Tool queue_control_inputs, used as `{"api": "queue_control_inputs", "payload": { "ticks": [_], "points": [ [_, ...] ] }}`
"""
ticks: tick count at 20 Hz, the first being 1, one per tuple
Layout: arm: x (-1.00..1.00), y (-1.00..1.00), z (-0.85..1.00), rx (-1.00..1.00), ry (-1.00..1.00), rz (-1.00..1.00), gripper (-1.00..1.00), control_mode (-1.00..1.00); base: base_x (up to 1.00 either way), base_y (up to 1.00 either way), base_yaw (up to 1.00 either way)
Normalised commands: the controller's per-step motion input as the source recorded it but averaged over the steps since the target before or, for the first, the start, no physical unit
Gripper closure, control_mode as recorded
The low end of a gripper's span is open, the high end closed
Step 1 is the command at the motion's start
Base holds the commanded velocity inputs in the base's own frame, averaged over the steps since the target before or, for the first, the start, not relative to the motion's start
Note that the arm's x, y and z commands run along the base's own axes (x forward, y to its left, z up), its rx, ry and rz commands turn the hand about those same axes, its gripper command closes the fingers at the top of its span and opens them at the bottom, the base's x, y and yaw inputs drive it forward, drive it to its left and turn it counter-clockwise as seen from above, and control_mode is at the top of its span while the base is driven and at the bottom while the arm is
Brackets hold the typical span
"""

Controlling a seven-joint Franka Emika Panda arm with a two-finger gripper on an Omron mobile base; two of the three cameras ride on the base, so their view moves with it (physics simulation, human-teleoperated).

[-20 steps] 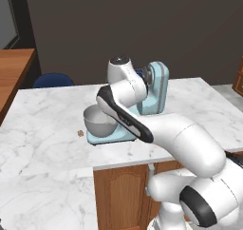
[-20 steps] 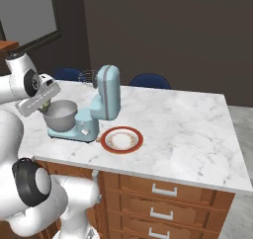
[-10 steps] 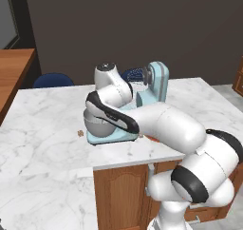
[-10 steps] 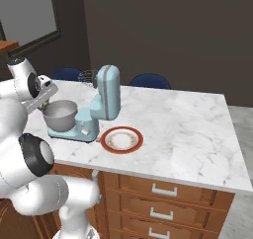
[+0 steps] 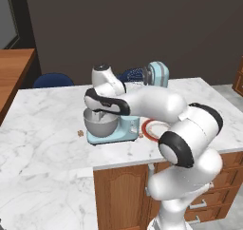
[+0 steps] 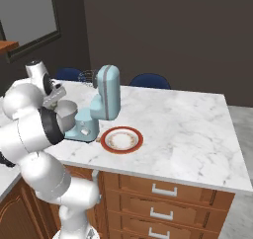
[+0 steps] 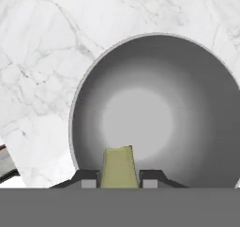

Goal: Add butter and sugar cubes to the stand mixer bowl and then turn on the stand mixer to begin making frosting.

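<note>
At centre-left of the left base view my gripper (image 5: 100,114) hangs over the stand mixer bowl (image 5: 100,124), left of centre in the right base view sits the stand mixer (image 6: 101,103), and low in the hand view my fingers (image 7: 89,178) clamp the butter (image 7: 119,167) above the bowl

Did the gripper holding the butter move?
Yes. The gripper, shut on the pale yellow butter block, swung leftward over the round grey metal bowl.

The stand mixer (image 5: 142,105) stands on the counter (image 5: 42,129), its bowl (image 5: 100,124) on the base toward the counter's left end. A plate (image 6: 122,139) lies beside its base, a sugar cube (image 5: 80,133) left of the bowl.
</note>
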Motion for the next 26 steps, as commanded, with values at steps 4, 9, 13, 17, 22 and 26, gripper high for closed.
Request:
{"api": "queue_control_inputs", "payload": {
  "ticks": [4, 9, 13, 17, 22, 26],
  "points": [
    [0.37, 0.08, -0.38, 0.0, 0.07, 0.0, 1.0, -1.0, 0.0, 0.0, 0.0],
    [0.33, 0.04, -0.33, -0.01, 0.01, 0.0, 1.0, -1.0, 0.0, 0.0, 0.0],
    [0.36, 0.0, -0.32, 0.0, 0.0, 0.0, 1.0, -1.0, 0.0, 0.0, 0.0],
    [0.3, 0.0, -0.32, 0.0, 0.0, 0.0, 1.0, -1.0, 0.0, 0.0, 0.0],
    [0.32, 0.0, -0.28, 0.0, 0.0, 0.0, 1.0, -1.0, 0.0, 0.0, 0.0],
    [0.23, 0.0, -0.28, -0.02, 0.02, 0.0, 1.0, -1.0, 0.0, 0.0, 0.0]
  ]
}}
